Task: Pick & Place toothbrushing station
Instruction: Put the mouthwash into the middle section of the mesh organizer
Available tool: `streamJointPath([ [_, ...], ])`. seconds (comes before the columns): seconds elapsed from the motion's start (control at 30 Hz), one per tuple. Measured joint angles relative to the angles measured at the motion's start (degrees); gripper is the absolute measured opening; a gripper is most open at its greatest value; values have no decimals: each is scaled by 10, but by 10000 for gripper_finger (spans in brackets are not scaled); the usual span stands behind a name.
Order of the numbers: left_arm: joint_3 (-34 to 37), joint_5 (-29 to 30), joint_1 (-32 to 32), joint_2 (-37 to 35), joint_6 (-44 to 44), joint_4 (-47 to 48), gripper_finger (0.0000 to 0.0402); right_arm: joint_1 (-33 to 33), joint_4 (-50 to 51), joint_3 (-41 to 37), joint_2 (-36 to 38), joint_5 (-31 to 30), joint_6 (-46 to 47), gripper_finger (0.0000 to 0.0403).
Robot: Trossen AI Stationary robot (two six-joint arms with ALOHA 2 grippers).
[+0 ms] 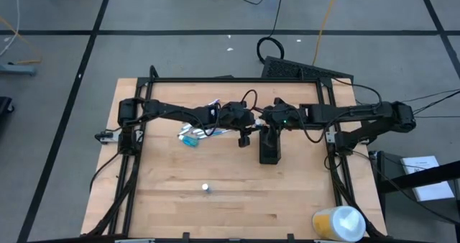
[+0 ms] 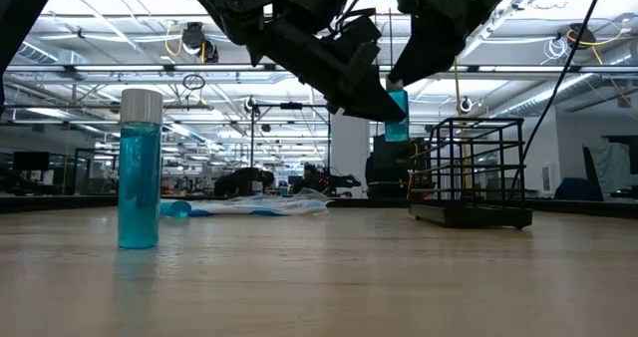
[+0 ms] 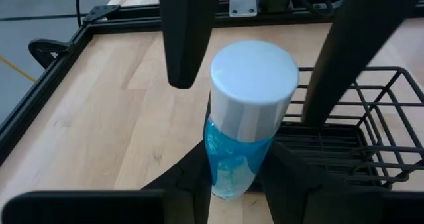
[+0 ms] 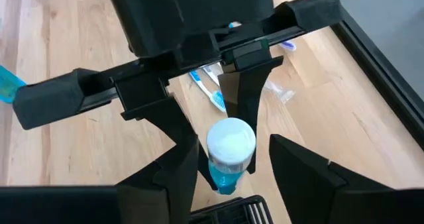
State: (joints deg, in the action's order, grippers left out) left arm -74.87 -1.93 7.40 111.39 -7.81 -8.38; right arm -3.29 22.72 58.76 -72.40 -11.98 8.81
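A small blue tube with a white cap [image 3: 252,78] hangs in the air beside the black wire-mesh cup [image 1: 269,148], held by my left gripper [image 3: 235,181]. My right gripper [image 4: 232,151] is open, one finger on each side of the cap [image 4: 230,141], without touching it. Blue-and-white toothbrushes [image 1: 194,133] lie flat in a heap on the table, left of centre. A second blue tube [image 2: 140,168] stands upright on its base near the table's front. The mesh cup [image 2: 469,172] stands on the table. My left gripper pinches the tube's blue lower body [image 3: 228,177] between its two fingers, coming from the table's left and slanting somewhat downward. The tube [image 2: 396,113] stands about upright in the hold with its cap up, lifted well clear of the table.
A yellow-and-white roll [image 1: 338,223] lies at the table's near right corner. Black frame rails [image 1: 237,80] run along the far edge and both sides. Another blue tube [image 2: 177,209] lies by the toothbrushes. Bare wood spreads between the standing tube and the mesh cup.
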Motion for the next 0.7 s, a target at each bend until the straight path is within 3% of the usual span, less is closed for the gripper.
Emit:
streamJointPath([
  [0.47,0,0,-1,0,2,-1,113,0,-1,0,0,0,-7,81],
  [0.7,0,0,-1,0,8,-6,113,0,-10,-1,6,0,-26,79],
])
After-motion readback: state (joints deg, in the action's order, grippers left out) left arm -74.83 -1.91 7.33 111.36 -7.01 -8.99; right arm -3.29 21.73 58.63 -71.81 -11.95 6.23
